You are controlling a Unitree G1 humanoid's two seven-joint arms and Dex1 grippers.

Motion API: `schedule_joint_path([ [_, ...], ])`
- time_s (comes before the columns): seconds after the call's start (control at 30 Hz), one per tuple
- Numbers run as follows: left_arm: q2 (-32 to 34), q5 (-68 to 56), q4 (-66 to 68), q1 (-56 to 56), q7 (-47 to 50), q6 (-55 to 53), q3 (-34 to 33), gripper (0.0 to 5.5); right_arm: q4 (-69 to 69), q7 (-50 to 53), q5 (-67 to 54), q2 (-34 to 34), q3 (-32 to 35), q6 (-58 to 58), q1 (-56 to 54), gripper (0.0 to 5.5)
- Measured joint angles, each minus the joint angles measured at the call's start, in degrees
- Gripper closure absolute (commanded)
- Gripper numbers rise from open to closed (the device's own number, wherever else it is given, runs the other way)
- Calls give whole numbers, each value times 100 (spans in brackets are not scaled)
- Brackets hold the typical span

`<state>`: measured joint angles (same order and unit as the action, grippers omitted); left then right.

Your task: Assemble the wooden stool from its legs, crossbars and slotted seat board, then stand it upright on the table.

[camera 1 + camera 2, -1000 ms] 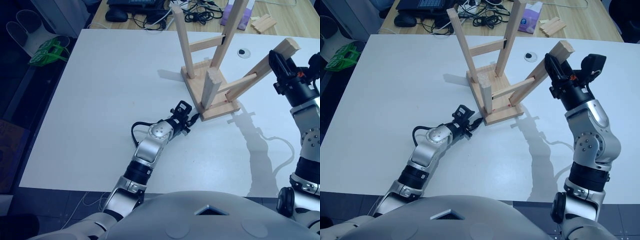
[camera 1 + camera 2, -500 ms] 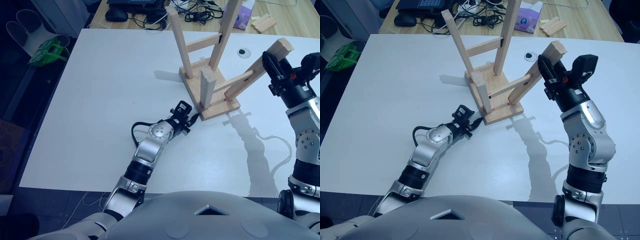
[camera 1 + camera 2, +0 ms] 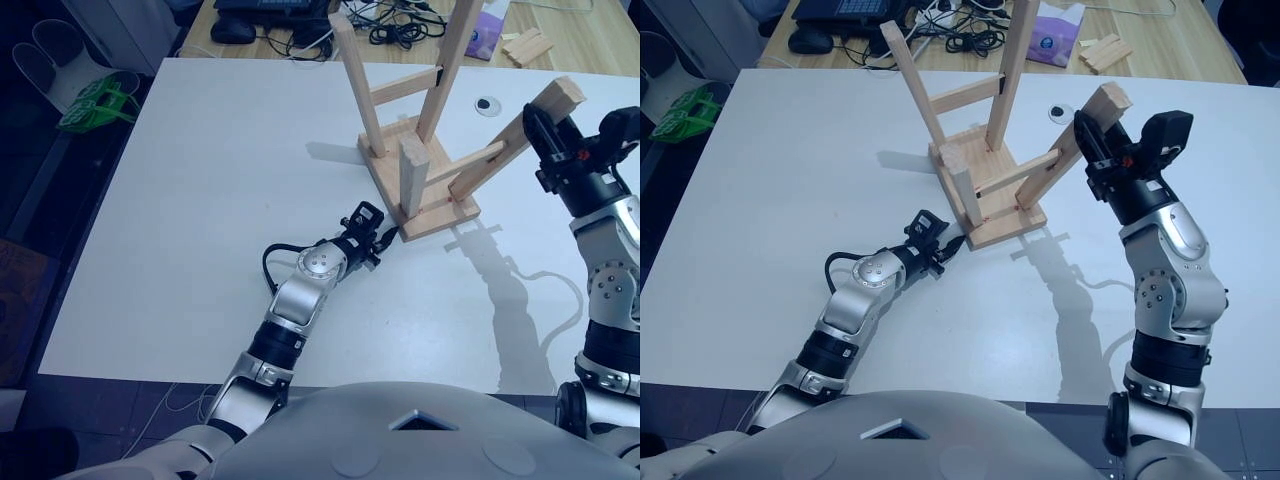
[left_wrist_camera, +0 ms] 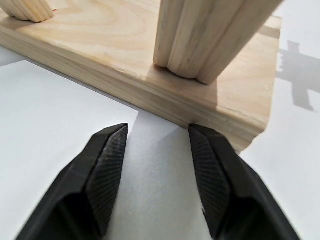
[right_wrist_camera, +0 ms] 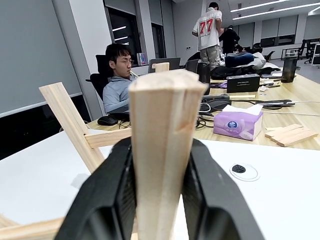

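The wooden stool [image 3: 420, 150] lies legs-up on the white table [image 3: 220, 200], its seat board [image 3: 445, 208] low on the tabletop and tilted. My right gripper [image 3: 545, 130] is shut on the upper end of the leg [image 5: 159, 130] that leans out to the right. My left gripper [image 4: 157, 165] rests on the table, open, its fingertips [image 4: 107, 160] just short of the seat board's near edge [image 4: 150, 90], below a short leg [image 4: 200, 40]. A crossbar [image 3: 405, 88] joins the two far legs.
A round cable grommet [image 3: 486, 103] sits in the table behind the stool. A wooden desk beyond the far edge carries cables [image 3: 400, 25], a tissue box [image 5: 235, 125] and loose wood pieces [image 3: 525, 45]. The table's left half [image 3: 200, 180] is bare.
My right gripper has drawn the held leg inward and back, and the stool has tipped with it, its seat board lying flatter. The left arm has stayed still.
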<state>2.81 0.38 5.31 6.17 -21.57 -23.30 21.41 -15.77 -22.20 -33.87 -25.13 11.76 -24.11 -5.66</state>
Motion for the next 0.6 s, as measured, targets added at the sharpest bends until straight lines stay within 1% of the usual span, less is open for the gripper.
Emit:
schedule_joint_path([
  [0.1,0,15,23,0,0,0,0,325,21,-72,222,-120,-230,163,-21,446],
  [0.27,0,16,24,-1,-1,0,-5,325,290,51,-56,-141,-62,-214,-123,446],
  [0.6,-3,16,26,-1,-4,4,-9,325,332,223,-61,-204,-146,-255,-163,445],
])
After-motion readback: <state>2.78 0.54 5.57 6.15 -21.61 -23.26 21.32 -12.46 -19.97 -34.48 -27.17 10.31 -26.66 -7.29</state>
